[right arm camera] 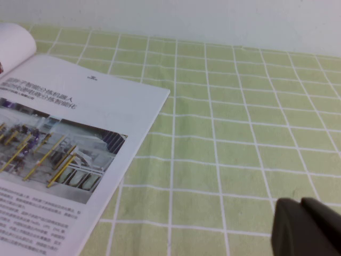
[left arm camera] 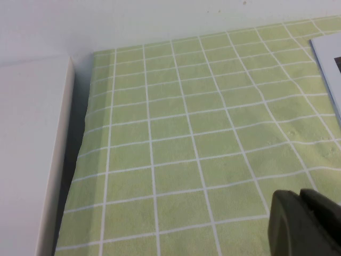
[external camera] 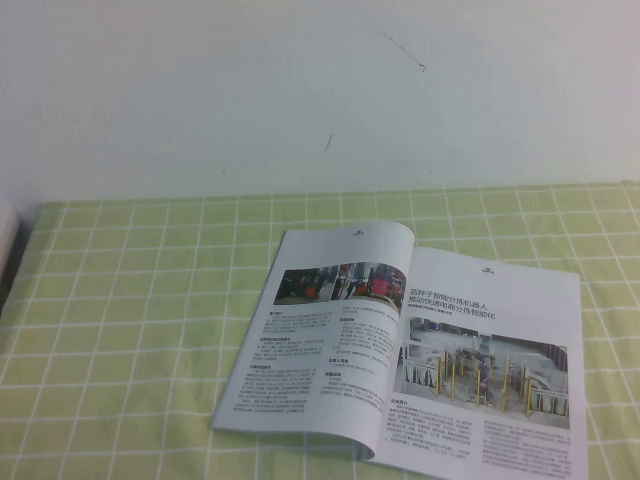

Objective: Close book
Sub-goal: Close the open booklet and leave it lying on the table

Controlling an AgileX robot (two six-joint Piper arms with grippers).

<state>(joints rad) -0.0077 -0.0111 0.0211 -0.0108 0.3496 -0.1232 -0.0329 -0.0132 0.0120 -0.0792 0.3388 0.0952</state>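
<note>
An open magazine-like book (external camera: 410, 355) lies flat on the green checked tablecloth at the right of centre, printed pages up, its left page bulging near the spine. Neither arm shows in the high view. My left gripper (left arm camera: 305, 198) hovers over bare cloth well left of the book, its two dark fingers pressed together with nothing between them; only the book's corner (left arm camera: 330, 64) shows there. My right gripper (right arm camera: 301, 205) hangs over cloth to the right of the book's right page (right arm camera: 64, 144), fingers likewise together and holding nothing.
The green checked cloth (external camera: 120, 330) covers the table up to a white wall behind. A white board or box (left arm camera: 32, 160) borders the cloth's left edge, with a dark gap beside it.
</note>
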